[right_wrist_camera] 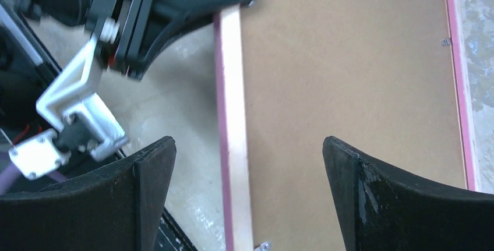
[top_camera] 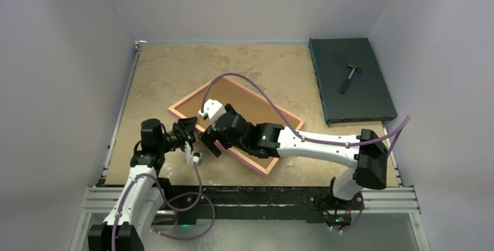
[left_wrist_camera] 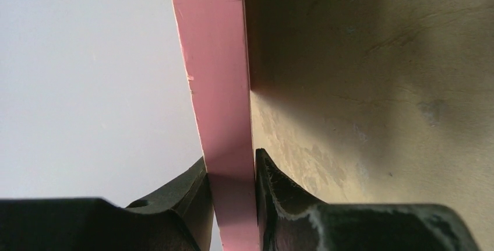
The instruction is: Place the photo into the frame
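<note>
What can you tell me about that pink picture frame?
The frame is a large, thin-railed rectangle, pink on its sides and pale wood on the upward-facing back, with a brown board filling it. It is tilted askew over the tan table. The left gripper pinches its near rail; the open right gripper hovers over it.

Hammer [top_camera: 349,80] on dark teal tray [top_camera: 362,106], mottled tan table [top_camera: 175,70]

I find no text, label, brand, number or sign that I can read in any view: not on the frame [top_camera: 235,123], not on the brown backing board [right_wrist_camera: 349,70] set in it, not beside it.
</note>
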Controlling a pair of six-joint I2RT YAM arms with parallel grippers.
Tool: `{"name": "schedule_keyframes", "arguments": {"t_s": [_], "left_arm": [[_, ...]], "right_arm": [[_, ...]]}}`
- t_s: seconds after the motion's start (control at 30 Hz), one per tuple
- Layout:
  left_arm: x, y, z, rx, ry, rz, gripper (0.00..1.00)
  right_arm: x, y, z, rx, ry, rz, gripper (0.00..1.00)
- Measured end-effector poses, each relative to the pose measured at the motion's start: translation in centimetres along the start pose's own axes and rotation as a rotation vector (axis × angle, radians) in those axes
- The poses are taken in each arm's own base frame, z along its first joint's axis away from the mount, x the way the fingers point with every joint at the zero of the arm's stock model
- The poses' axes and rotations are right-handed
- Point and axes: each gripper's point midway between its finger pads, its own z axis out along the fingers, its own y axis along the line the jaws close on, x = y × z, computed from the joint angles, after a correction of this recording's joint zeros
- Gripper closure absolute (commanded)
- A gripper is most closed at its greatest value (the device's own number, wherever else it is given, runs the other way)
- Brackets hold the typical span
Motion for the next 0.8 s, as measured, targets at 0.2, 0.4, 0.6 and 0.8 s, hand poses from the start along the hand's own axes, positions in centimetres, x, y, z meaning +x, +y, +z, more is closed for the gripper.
{"name": "schedule_keyframes", "arguments": {"t_s": [0.2,0.4,0.6,0.8], "left_arm": [[0.6,1.4,-0.5,0.011,0.02,-0.044,1.0],[0.9,1.9,-0.8,0.019,0.034,-0.076,1.0],[1.3,2.0,-1.0,0.026,0.057,-0.093,1.0],[1.6,2.8,-1.2,0.018,0.069,-0.106,1.0]], "right_arm": [[2.8,2.3,-1.0,0.011,0.072,-0.137,0.04],[6.3,2.0,0.2,0.126,0.196,-0.264,0.18],[7.1,-0.4,1.1,0.3,0.246,-0.344,0.5],[5.9,-1.1,0.2,0.414,0.211,-0.394,0.61]]}}
